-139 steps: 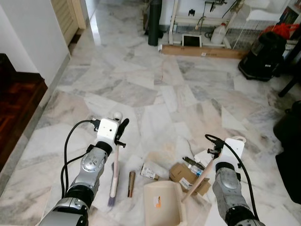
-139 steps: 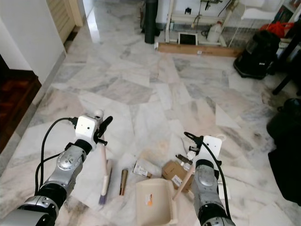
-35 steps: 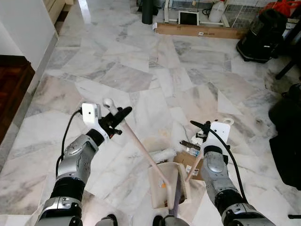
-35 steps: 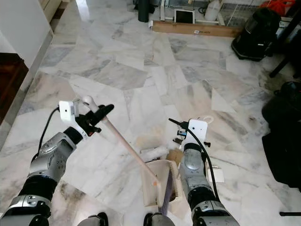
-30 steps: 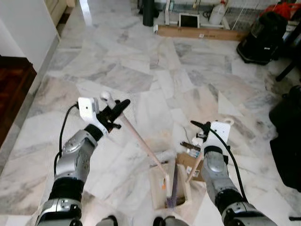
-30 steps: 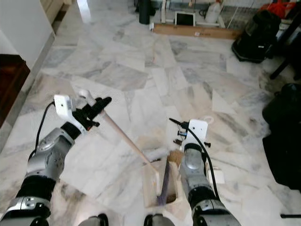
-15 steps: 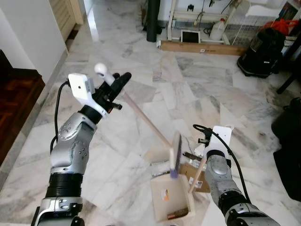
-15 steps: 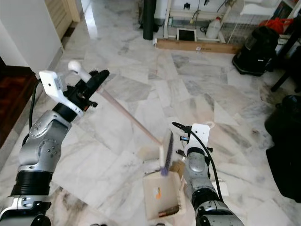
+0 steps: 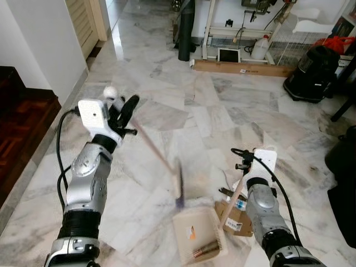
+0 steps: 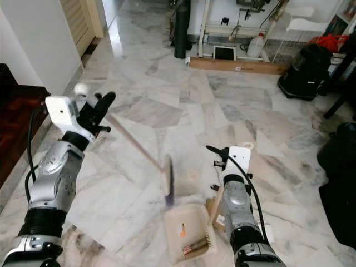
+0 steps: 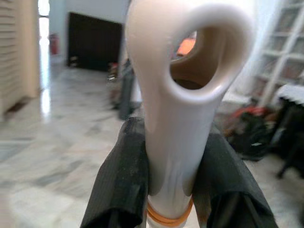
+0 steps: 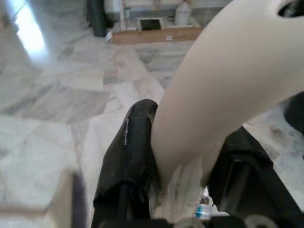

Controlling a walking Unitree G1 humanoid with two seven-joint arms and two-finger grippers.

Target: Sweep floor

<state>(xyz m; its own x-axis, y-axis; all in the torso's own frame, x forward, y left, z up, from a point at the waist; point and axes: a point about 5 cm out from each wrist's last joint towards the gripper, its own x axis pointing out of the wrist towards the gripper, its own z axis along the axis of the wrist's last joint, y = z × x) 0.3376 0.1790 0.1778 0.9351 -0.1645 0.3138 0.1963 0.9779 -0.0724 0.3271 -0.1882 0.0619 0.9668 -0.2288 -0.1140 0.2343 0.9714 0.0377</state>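
Note:
My left gripper (image 9: 125,109) is raised at the left, shut on the top of a cream broom handle (image 11: 173,99). The handle slants down to the right to a motion-blurred brush (image 9: 179,187), which hangs in the air just left of and above the dustpan. The cream dustpan (image 9: 196,237) rests on the marble floor with a brown cylinder (image 9: 203,251) lying in it. My right gripper (image 9: 243,167) is shut on the dustpan's upright handle (image 12: 213,95). A flattened cardboard box (image 9: 238,221) and small litter (image 9: 229,194) lie on the floor beside the pan.
A dark wooden step (image 9: 22,117) and a white wall border the left. At the back stand a black pole (image 9: 186,33), a long cardboard box (image 9: 242,67) and a black vacuum (image 9: 314,67). A black object (image 9: 342,189) sits at the right edge.
The brush has swung left, from over the dustpan to just beside it. My left gripper has risen. The brown cylinder still lies in the pan, and the right gripper keeps its hold.

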